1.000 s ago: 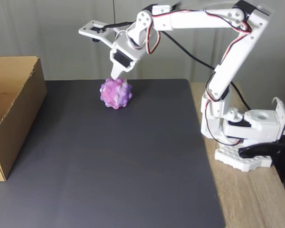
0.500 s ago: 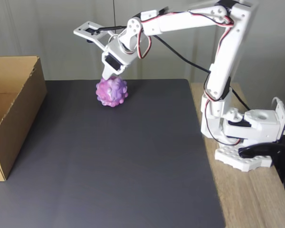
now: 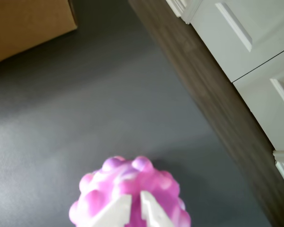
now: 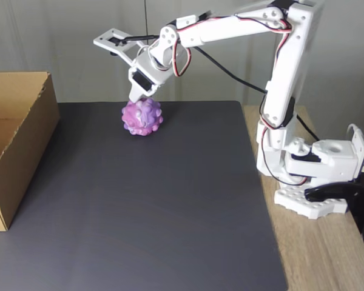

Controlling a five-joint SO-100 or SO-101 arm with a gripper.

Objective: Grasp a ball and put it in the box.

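Ball [image 4: 142, 117]: one only, a round knobbly thing in purple and pink, covered all over in soft-looking rounded bumps. Being round, it has no long axis and points no particular way. It sits on the dark grey mat [image 4: 151, 206] near the far edge, close to the middle of that edge in the fixed view, and well apart from the box [image 4: 15, 142].

One box, of brown corrugated cardboard with plain sides and an open top, stands at the left of the fixed view on the mat; in the wrist view a corner of it [image 3: 28, 23] shows at the upper left.

One white arm [image 4: 285, 91] stands on a pale wooden desk [image 4: 327, 254] to the right of the mat, with red and black wires along its links. It reaches over to the ball, and the pincer [image 4: 138, 97] comes down onto the ball's top. In the wrist view two white fingertips [image 3: 117, 213] lie close together against the near face of the ball [image 3: 132, 189], with a narrow gap between them; the pincer [image 3: 135, 204] is narrow, and whether it grips the ball I cannot tell.

White panelled cupboard doors [image 3: 241, 42] show beyond the mat in the wrist view.
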